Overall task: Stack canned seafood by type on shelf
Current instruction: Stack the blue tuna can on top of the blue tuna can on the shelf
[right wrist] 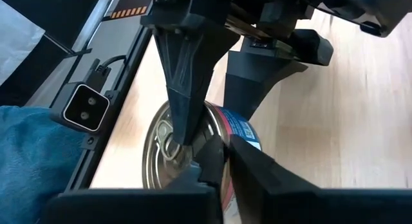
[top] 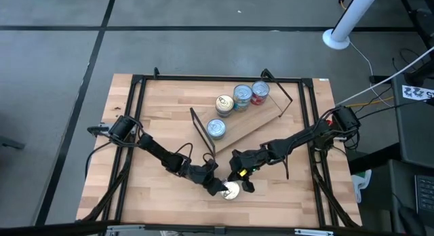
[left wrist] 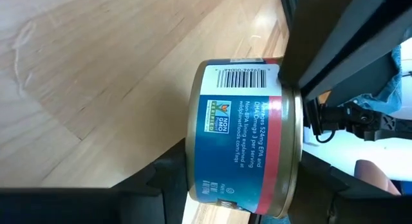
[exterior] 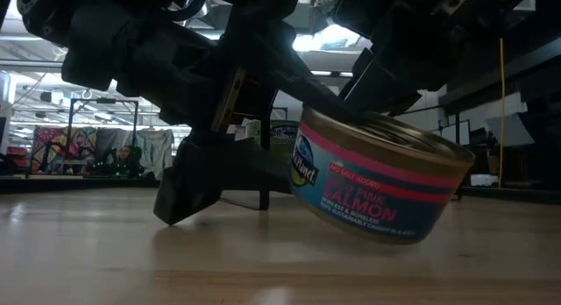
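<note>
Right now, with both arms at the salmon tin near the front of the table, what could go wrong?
1. The salmon tin is tilted, one edge off the tabletop; it could slip or roll away.
2. The left gripper and the right gripper crowd the same tin; their fingers might collide.
3. The shelf already carries four tins; a careless placement could knock them.

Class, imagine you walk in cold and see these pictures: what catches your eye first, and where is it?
First, both grippers meet over one tin near the table's front edge: the left gripper and right gripper crowd a tilted blue-and-pink salmon tin, one side lifted off the wood. Next, four tins sit on the light-wood shelf lying at an angle farther back.
</note>
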Tool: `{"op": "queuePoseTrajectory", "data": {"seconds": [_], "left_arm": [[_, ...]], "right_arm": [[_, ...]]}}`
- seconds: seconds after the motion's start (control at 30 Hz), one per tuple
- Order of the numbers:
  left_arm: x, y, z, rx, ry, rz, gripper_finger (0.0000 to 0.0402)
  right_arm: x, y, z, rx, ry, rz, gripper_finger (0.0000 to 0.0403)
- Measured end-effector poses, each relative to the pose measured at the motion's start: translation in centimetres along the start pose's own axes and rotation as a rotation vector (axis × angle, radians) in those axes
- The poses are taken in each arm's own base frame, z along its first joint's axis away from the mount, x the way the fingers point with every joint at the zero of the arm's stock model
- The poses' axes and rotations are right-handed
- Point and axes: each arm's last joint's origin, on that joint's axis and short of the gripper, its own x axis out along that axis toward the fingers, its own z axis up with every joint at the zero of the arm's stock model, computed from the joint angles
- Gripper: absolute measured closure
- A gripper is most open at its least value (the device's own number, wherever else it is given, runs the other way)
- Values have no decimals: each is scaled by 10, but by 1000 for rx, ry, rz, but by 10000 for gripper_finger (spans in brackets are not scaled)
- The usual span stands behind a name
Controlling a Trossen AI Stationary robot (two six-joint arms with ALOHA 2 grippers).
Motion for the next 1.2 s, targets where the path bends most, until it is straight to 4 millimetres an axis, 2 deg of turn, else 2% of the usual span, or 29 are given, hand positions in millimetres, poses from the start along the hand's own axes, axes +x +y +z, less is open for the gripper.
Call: {"op": "queuePoseTrajectory", "data": {"seconds": [0.27,0.47,0.67,0.93,1.2], "left_arm": [[0,-2,0,-1,13,-26,200],[0,-7,-2,5,89,-112,213],[-8,-28,1,4,110,-260,206],[-24,-60,10,-15,39,-538,212],[-48,-90,35,2,-97,-676,204]], "right_arm": [[0,0,2,4,3,0,290],[-16,11,20,-58,2,43,266],[-48,23,39,-142,-45,35,265],[-101,34,53,-199,-147,-85,265],[-150,43,59,-200,-260,-174,265]]}}
